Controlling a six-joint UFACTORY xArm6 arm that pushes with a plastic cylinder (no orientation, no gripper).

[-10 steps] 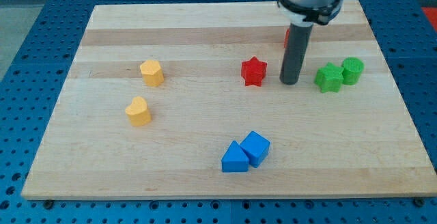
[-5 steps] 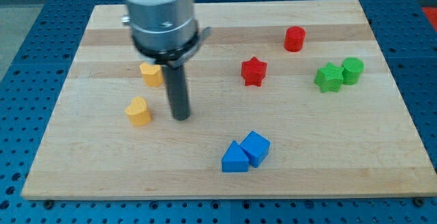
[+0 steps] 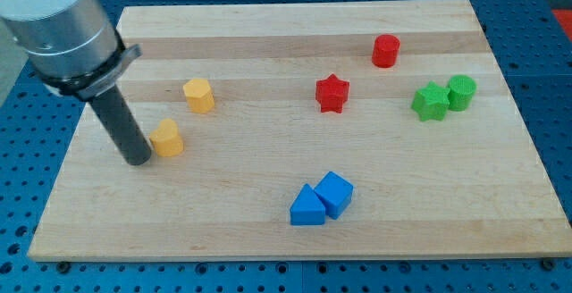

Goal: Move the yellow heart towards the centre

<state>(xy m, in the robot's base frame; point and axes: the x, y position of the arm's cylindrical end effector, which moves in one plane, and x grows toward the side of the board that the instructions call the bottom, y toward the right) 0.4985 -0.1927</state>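
my tip (image 3: 138, 159) touches the yellow heart (image 3: 167, 138) on its left side | no fingers, just a rod, nothing grasped | yellow hexagon (image 3: 198, 95) above-right

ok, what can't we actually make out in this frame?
- Contact: my tip sits at the view's left of the yellow heart; touching or a hair apart, cannot tell.
- Arm above the rod: cut off by the view's top-left edge.
- Blue blocks: back one partly covered by the front triangle.
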